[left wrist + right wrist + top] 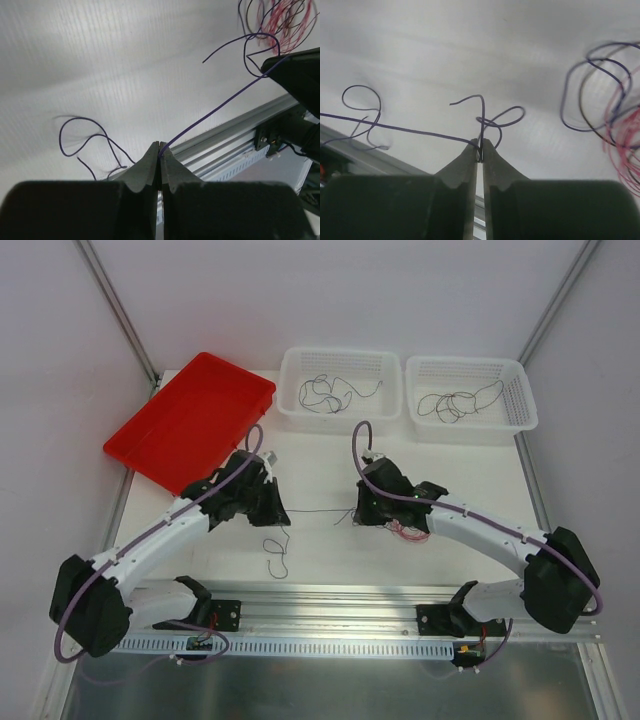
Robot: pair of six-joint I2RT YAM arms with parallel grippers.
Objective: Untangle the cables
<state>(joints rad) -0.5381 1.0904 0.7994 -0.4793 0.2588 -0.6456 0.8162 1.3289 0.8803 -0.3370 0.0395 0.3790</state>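
The left gripper [159, 148] fills the bottom of its wrist view, tips pressed together on a purple wire [215, 111] that leaves them and runs straight up to the right, clear of the table [100, 60]. The right gripper [480, 146] pinches the same wire at its tips. From there the wire stretches left in a nearly straight line, and a short free end curls just above the fingers [457, 167].

From the top, the wire shows as 1 thin taut line between the 2 grippers, near the middle of the table. More purple wire lies in loops [277, 552] on the table just beside the left gripper, toward the rail [330, 600]. I cannot tell whether it is the same wire.

A tangle [620, 140] of pink, purple and dark wires lies on the table close by the right gripper, partly under that arm.

At the far edge, 2 white baskets [340, 422] stand side by side, each holding a loose coil of dark wires [335, 392]. A red tray [190, 420] sits at the far left corner.
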